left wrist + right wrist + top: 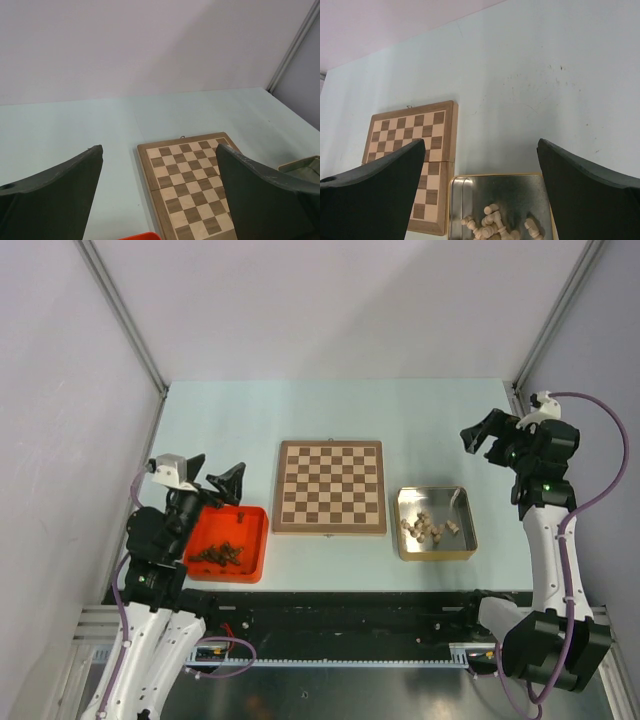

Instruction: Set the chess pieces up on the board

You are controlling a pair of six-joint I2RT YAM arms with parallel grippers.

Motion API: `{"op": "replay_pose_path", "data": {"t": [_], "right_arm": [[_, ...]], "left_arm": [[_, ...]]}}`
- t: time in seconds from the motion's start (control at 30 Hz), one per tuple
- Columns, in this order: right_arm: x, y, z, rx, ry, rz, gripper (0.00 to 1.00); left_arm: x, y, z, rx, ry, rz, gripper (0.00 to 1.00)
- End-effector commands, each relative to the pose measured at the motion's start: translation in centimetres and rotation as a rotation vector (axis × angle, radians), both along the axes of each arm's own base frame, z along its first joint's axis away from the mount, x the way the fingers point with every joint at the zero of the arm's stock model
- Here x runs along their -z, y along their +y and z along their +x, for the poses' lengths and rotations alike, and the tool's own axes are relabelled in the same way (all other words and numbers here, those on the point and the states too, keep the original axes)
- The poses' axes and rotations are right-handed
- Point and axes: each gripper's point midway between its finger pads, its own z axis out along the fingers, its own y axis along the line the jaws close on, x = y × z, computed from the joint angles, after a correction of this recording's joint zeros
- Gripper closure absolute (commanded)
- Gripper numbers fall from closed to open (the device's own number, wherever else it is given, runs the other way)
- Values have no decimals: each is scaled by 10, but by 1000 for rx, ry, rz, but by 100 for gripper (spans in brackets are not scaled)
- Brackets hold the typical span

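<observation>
Right pincer (480, 447) spread wide and empty, hanging just beyond the tin (401, 525) of pale chess pieces (428, 528), nearer than the wide-open left pincer (220, 470) across the board (330, 487).

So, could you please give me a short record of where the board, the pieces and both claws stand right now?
board: flat, mid-table, no pieces on it
dark pieces: heaped in the red tray, left of the board
pale pieces: lying in the gold tin, right of the board
left claw: open, empty, by the tray's far edge
right claw: open, empty, beyond the tin
progress: nothing placed yet
</observation>
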Motion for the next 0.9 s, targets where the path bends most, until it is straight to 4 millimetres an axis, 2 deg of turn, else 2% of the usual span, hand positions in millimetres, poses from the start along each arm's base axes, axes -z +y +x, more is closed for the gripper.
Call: {"op": "replay_pose_path", "data": {"t": [0.0, 0.1, 0.13, 0.33, 0.43, 0.47, 0.5, 0.63, 0.7, 0.87], "right_arm": [[-20, 8, -2, -50, -57, 33, 0], [-17, 31, -9, -195, -63, 61, 0], [-22, 40, -12, -257, -92, 65, 0], [-24, 72, -26, -512, -163, -18, 0], [-18, 90, -34, -636, -170, -90, 0], [-14, 102, -37, -694, -164, -111, 0], [-11, 105, -37, -734, -186, -181, 0], [11, 140, -64, -986, -179, -234, 0], [21, 166, -79, -1113, -173, -247, 0], [51, 186, -106, -1343, -197, -411, 0]], "left_arm": [[-4, -5, -1, 35, -21, 3, 0], [-4, -10, -1, 62, -13, 1, 0], [-2, -11, 1, 66, -4, 3, 0], [-2, -11, 1, 63, -4, -4, 0], [-1, -11, 0, 66, 0, -11, 0], [0, -11, 1, 66, 5, -14, 0], [0, -12, 2, 70, 9, -16, 0], [2, -17, 2, 97, 22, -13, 0], [3, -20, 3, 113, 29, -12, 0], [12, -24, 4, 129, 71, -15, 0]]}}
